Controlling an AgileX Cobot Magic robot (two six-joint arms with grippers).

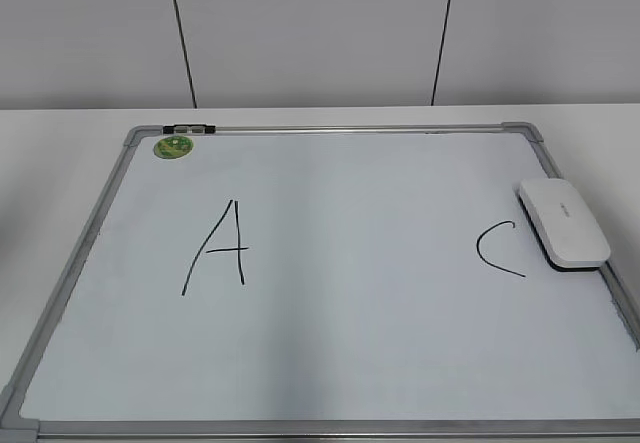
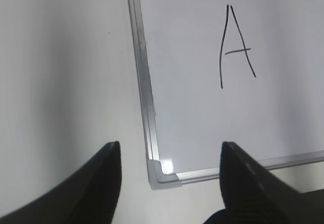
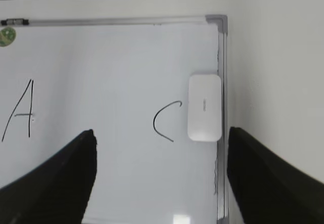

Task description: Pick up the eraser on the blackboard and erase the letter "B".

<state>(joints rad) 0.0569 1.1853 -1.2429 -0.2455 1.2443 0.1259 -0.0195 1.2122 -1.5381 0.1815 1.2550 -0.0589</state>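
So we've got the eraser point(image 3: 204, 107) lying on the blackboard point(image 1: 330, 363) by its right frame edge, just ahead of our right gripper point(image 3: 161, 176), jaws spread and empty. The "C" point(image 3: 166, 121) sits touching-close beside it. Left gripper point(image 2: 171, 176) is spread too, over the board's corner, "A" point(image 2: 236, 46) ahead. No "B" anywhere, far as we can tell.

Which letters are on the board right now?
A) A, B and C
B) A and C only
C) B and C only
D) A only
B: the board shows only an A and a C, with a blank space between them.
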